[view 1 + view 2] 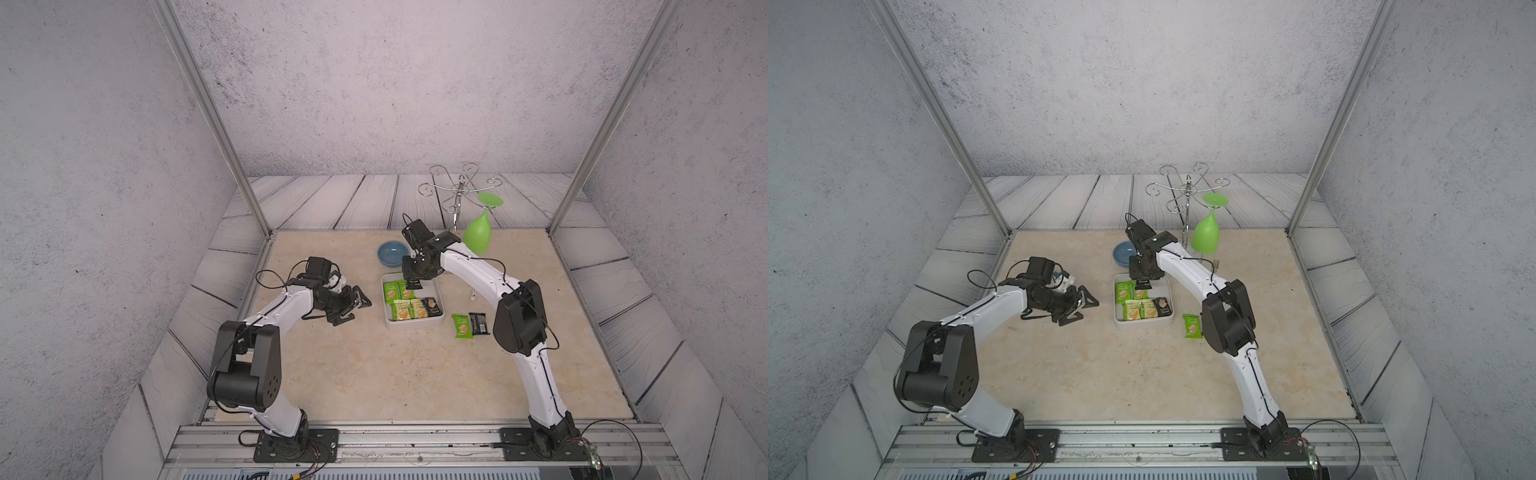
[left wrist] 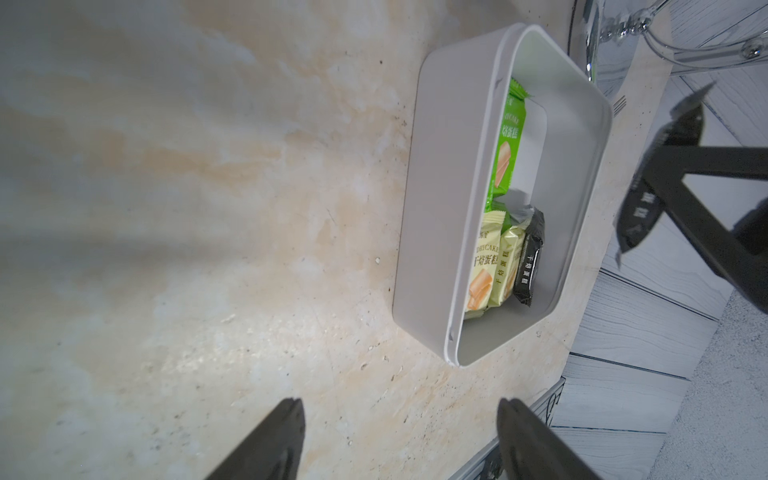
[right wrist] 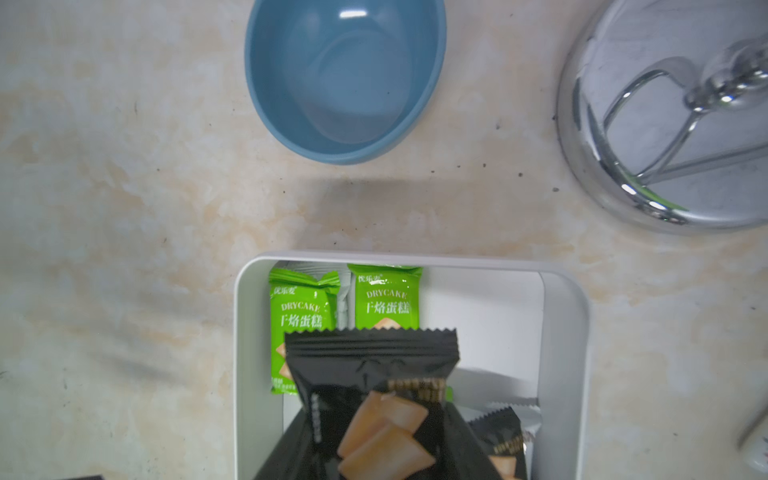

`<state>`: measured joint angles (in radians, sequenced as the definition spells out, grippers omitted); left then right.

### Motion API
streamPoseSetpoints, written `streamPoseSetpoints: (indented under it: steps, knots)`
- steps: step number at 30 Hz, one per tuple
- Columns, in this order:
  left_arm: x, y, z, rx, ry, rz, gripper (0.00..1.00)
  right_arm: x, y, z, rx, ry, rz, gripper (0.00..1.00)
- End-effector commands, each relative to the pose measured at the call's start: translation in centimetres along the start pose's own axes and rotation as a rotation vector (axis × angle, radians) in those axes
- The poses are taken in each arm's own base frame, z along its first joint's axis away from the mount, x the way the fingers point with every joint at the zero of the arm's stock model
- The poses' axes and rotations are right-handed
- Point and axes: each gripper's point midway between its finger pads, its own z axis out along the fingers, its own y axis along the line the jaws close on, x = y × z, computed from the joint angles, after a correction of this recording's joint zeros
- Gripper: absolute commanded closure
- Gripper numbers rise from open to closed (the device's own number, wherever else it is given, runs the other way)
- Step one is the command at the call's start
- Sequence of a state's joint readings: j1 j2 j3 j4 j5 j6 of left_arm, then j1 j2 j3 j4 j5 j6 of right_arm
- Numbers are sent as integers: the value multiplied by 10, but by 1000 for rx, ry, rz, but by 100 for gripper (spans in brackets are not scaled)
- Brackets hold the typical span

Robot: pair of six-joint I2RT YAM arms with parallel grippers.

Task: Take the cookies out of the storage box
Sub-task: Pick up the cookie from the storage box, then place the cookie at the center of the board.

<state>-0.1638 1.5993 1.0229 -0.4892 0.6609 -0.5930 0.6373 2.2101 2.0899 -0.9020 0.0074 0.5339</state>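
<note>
Right claw (image 1: 415,277) pinches a black packet (image 3: 374,374), its long axis lying nearly level, over the box's (image 1: 439,320) far end; left claw (image 1: 355,309), spread, stands beside the box.

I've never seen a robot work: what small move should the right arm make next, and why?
Probably carry the black packet sideways to the table and let go. The jaws of the right arm hold it over the white box, and a green packet and another black one already lie out beside the box.
</note>
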Motion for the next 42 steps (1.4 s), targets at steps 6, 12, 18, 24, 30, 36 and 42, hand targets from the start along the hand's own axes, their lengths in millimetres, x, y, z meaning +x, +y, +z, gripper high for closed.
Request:
streamPoseSetpoints:
  steps: [6, 12, 18, 24, 30, 36, 42]
  knots:
    - [-1, -17, -9, -28, -28, 43, 21, 29, -51, -41, 76, 8, -13, 57]
    - [7, -30, -4, -66, -12, 90, 21, 59, -99, -49, 103, 25, 67, 57]
    - [9, -41, -3, -99, -7, 132, 21, 91, -151, -51, 149, 41, 146, 57]
    - [5, -48, -4, -113, -12, 147, 22, 117, -198, -52, 235, 56, 200, 57]
    - [4, -52, -2, -121, -7, 154, 22, 137, -234, -46, 325, 71, 246, 57]
    - [5, -53, -1, -127, -6, 156, 22, 148, -251, -29, 360, 103, 276, 57]
    - [8, -52, -2, -133, -9, 160, 22, 155, -259, -13, 366, 135, 290, 56]
